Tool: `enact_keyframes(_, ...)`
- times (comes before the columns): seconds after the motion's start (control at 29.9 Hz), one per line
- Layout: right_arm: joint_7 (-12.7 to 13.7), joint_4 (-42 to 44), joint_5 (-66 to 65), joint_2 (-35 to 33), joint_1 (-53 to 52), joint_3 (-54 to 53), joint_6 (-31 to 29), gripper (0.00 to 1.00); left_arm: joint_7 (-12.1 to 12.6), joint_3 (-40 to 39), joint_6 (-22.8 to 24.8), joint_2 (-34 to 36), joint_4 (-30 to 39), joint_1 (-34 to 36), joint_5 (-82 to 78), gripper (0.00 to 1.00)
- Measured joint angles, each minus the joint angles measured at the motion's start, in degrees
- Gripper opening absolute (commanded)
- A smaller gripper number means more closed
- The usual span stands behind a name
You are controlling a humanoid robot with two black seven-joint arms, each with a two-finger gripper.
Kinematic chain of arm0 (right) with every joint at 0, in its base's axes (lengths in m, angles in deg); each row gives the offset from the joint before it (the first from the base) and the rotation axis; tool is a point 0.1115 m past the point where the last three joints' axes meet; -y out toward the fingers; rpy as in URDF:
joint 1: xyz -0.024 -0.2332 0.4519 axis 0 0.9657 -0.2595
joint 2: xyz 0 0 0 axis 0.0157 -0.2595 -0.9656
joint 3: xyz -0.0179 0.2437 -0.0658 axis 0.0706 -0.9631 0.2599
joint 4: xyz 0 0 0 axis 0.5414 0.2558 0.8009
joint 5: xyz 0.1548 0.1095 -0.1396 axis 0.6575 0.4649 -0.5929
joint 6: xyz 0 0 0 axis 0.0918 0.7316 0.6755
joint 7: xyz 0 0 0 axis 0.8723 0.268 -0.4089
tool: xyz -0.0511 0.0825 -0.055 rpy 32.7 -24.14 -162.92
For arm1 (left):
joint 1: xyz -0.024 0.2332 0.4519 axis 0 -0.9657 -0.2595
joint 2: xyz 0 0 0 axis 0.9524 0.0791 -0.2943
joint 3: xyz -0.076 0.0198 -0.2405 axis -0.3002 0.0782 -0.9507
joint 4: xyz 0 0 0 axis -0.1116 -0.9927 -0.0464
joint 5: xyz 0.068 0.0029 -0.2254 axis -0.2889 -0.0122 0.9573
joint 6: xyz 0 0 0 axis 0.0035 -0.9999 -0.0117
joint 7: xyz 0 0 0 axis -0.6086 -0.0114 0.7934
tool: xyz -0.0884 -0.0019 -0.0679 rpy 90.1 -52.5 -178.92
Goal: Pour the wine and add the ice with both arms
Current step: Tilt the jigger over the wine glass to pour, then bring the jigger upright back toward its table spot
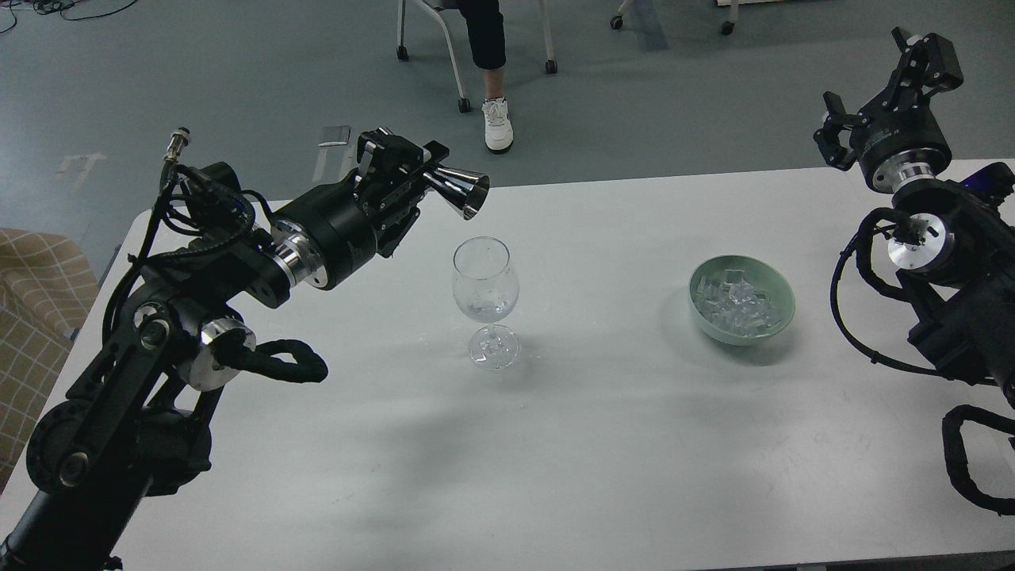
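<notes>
A clear wine glass [485, 277] stands upright on the white table [603, 412], left of centre. A little clear wine [487, 306] lies low in its bowl, barely visible. My left gripper [419, 171] is shut on a steel cone-shaped jigger [461, 193]. It holds the jigger on its side, mouth to the right, above and just left of the glass rim and apart from it. A pale green bowl [781, 287] to the right holds several clear ice cubes [737, 305]. My right gripper [872, 79] is open and empty, raised beyond the table's far right corner.
A seated person's leg and white shoe [499, 123] and chair legs [452, 55] are on the floor beyond the far edge. A beige checked seat [32, 301] stands left of the table. A dark blue object [991, 176] shows behind my right arm.
</notes>
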Motion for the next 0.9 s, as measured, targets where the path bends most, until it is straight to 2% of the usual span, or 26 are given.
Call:
enact_keyframes(0.57, 0.0, -0.2, 0.0, -0.2, 0.2, -0.2, 0.1, 1.0, 0.0, -0.4, 0.9, -0.4, 0.2, -1.0, -2.1, 0.1)
enact_keyframes(0.9, 0.0, -0.2, 0.0, -0.5, 0.5, -0.2, 0.1, 1.0, 0.0, -9.5, 0.4, -6.7, 0.3, -8.4, 5.7, 0.1)
